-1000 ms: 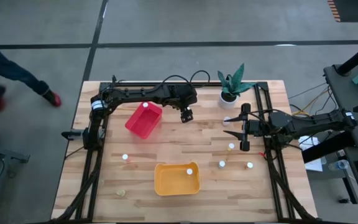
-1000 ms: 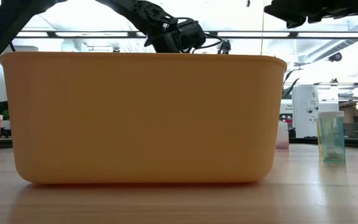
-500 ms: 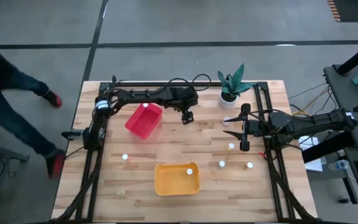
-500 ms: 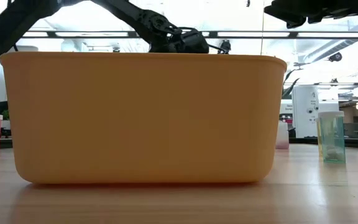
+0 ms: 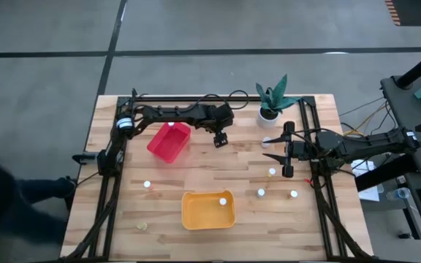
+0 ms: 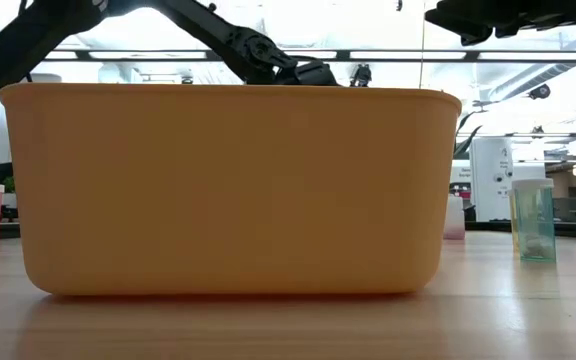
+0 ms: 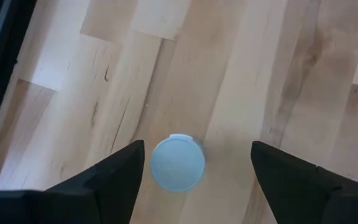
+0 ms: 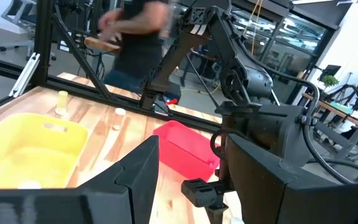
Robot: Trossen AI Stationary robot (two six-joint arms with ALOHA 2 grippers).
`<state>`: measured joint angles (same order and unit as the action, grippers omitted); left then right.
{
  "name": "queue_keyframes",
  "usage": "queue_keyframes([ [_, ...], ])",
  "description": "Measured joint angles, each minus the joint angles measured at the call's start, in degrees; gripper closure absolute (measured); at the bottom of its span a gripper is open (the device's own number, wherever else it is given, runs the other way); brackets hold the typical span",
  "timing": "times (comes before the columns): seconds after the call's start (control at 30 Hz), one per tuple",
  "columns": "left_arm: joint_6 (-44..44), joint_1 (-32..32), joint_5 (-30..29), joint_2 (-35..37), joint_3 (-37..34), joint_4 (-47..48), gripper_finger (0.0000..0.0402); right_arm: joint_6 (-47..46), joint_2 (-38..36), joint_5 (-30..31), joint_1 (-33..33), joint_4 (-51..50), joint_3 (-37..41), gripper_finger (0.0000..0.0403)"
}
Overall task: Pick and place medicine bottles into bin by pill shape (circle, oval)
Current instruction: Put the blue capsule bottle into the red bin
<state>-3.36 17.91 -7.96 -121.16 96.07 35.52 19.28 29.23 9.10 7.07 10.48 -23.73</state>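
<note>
A: Left pincer [image 5: 220, 139]?
B: Spread wide, poised over a white-capped bottle [image 7: 178, 162] on the table [image 5: 196, 168], beside the red bin [image 5: 169, 142].
A: Right pincer [image 5: 286, 150]?
B: Parted, empty, near the plant [image 5: 272, 98].

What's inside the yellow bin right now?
From above, the yellow bin holds one white-capped bottle near its right rim. In the low view its wall hides the inside. The pill shape cannot be seen.
</note>
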Motion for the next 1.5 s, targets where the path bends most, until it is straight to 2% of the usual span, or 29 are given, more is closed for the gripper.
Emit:
queue_keyframes([
  [0.1,0.02,0.0,-0.03,0.0,0.0,-0.01,0.0144,0.03,0.01,0.0,0.0,0.0,-0.01,0.0225],
  [0.47,0.2,0.0,-0.1,0.04,0.0,-0.01,0.026,0.01,0.0,0.0,0.0,0.0,0.0,0.0225],
  [0.63,0.21,0.0,-0.37,0.09,0.0,-0.01,0.0294,0.02,0.01,0.0,0.01,0.0,-0.01,0.0225],
  [0.83,1.49,-0.19,-0.57,0.68,0.35,0.16,0.0303,0.03,0.02,-0.02,0.0,0.0,-0.02,0.0225],
  [1.0,1.57,-1.62,-3.16,2.79,0.51,1.09,0.0305,0.05,0.0,0.0,0.0,0.0,-0.02,0.0225],
  [1.3,2.96,-4.66,-3.63,11.75,0.35,2.36,0.0307,-0.1,0.04,0.0,0.02,-0.02,-0.02,0.0225],
  [1.5,6.86,-6.78,-8.32,19.22,0.11,7.31,0.0307,-0.15,0.07,0.02,0.02,-0.02,-0.02,0.0225],
])
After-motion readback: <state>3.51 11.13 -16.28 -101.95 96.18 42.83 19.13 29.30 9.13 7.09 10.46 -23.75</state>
